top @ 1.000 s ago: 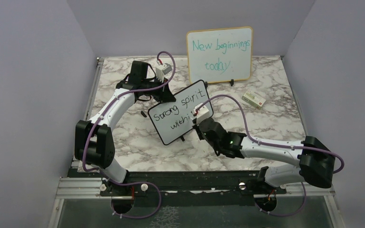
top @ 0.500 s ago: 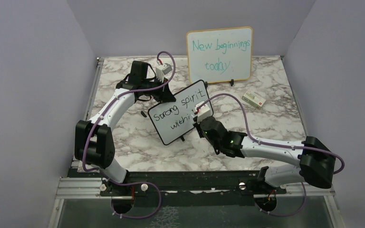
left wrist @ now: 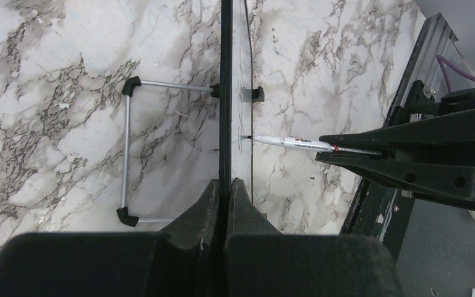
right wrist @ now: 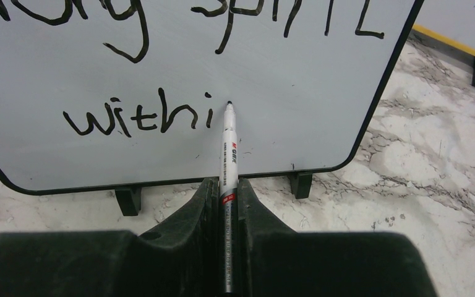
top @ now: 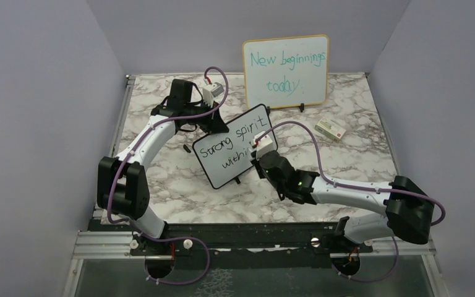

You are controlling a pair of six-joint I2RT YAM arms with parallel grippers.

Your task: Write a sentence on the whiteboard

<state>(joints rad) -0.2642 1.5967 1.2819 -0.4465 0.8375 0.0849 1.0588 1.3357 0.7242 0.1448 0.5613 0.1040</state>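
Note:
The small black-framed whiteboard (top: pixel 234 148) stands on its feet mid-table, reading "Strong spirit" and "withi" in black. My left gripper (left wrist: pixel 226 185) is shut on the board's top edge (left wrist: pixel 225 93), seen edge-on in the left wrist view. My right gripper (right wrist: pixel 227 185) is shut on a white marker (right wrist: pixel 228 154). The marker's black tip touches the board face (right wrist: pixel 297 93) just right of the "i" of "withi". In the top view the right gripper (top: pixel 255 153) sits at the board's lower right. The marker also shows in the left wrist view (left wrist: pixel 290 143).
A larger wood-framed board (top: pixel 286 71) with teal writing "New beginnings today" stands at the back. A small white box (top: pixel 329 129) lies right of the whiteboard. A wire stand (left wrist: pixel 130 151) props the whiteboard from behind. Grey walls enclose the marble table (top: pixel 359 161).
The right arm has shifted slightly left and forward, bringing the marker tip to the board just after the "i". The left arm and the board have not moved.

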